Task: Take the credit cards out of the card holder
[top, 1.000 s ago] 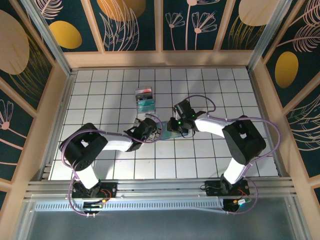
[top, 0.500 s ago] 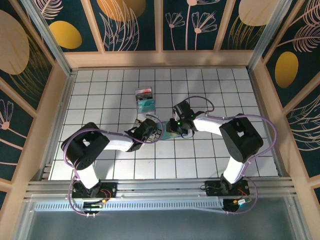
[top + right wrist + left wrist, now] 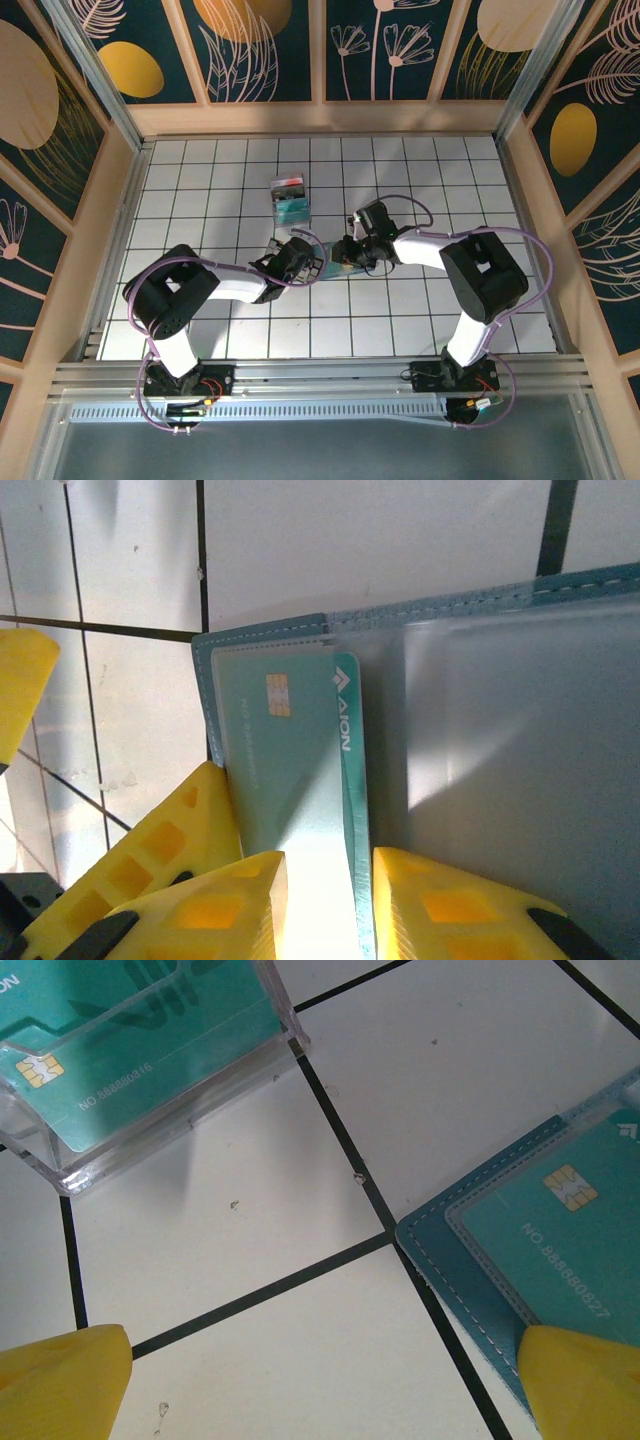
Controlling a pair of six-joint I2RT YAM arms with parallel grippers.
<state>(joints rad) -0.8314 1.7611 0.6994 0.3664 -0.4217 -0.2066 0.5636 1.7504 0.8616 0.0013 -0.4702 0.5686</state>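
Note:
The card holder point(image 3: 262, 631) lies open on the tiled table between both grippers, slate-blue with clear sleeves. A teal credit card point(image 3: 300, 770) with a gold chip sits in its left sleeve, and shows too in the left wrist view point(image 3: 570, 1230). My right gripper point(image 3: 330, 865) hovers over that card with its jaws a narrow way apart, the card's right edge running between them. My left gripper point(image 3: 320, 1360) stands wide open; one yellow fingertip point(image 3: 585, 1385) rests at the holder's corner point(image 3: 470, 1280). From above, both grippers point(image 3: 312, 262) point(image 3: 346, 253) meet mid-table.
A small clear plastic box point(image 3: 290, 200) holding teal and red cards stands just behind the left gripper, close in the left wrist view point(image 3: 150, 1070). Wooden walls point(image 3: 320, 118) ring the white tiled table.
The right gripper has slid a little right over the holder, away from the left gripper, and its jaws have parted slightly. The left arm has stayed put.

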